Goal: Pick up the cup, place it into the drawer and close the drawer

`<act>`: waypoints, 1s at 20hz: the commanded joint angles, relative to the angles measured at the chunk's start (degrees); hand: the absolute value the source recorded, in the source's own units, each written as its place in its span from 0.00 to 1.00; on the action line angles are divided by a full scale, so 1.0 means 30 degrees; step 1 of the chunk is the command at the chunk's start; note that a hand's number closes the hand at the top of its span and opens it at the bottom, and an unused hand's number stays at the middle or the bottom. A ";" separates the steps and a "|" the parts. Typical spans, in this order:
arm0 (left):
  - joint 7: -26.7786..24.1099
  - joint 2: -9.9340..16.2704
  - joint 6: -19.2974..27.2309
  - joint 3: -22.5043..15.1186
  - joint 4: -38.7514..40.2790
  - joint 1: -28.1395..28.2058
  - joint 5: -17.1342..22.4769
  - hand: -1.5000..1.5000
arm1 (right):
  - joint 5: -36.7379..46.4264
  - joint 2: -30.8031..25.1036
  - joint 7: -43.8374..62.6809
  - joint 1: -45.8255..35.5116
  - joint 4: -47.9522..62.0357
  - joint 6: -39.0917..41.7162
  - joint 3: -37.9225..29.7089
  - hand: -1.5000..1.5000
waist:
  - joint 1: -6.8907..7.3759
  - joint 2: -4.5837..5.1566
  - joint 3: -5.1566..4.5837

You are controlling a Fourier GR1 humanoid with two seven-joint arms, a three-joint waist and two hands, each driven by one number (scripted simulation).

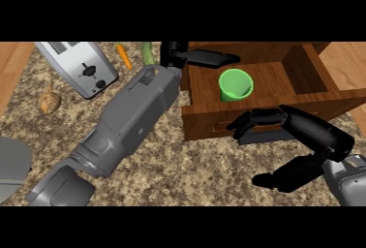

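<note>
- Speckled stone counter (pixel 193 164) spreads under the scene; a wooden drawer (pixel 214 121) stands pulled open at upper right
- Left hand (pixel 204 57) lies at the drawer's far left corner, fingers straight along its back edge, holding nothing
- Right hand (pixel 261 121) curls its fingers at the drawer's front panel by the handle; whether it grips the handle, cannot tell
- Silver toaster (pixel 77 67) sits upper left
- Green cup (pixel 236 85) stands upright inside the drawer
- Orange carrot (pixel 124 56) lies beside the toaster
</note>
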 commanded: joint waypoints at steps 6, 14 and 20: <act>-0.1151 -0.0001 -0.1131 0.0702 -0.0710 0.1385 0.0697 0.00 | 0.8025 0.0623 -0.2722 0.0785 0.4966 -0.3518 0.2423 0.00 | 0.2097 -0.0275 0.0006; -0.1912 0.1357 -0.2388 0.0904 -0.2095 0.3876 0.0786 0.00 | 1.0903 0.1590 -0.6203 -0.2648 1.4289 -0.5149 0.3284 1.00 | 0.2937 -0.0215 0.0014; -0.0470 0.2625 -0.3403 0.0813 -0.3969 0.4973 0.1049 0.00 | 1.1175 0.2374 -0.9657 -0.5244 1.9859 -0.8101 0.1503 1.00 | 0.3835 -0.0148 0.0064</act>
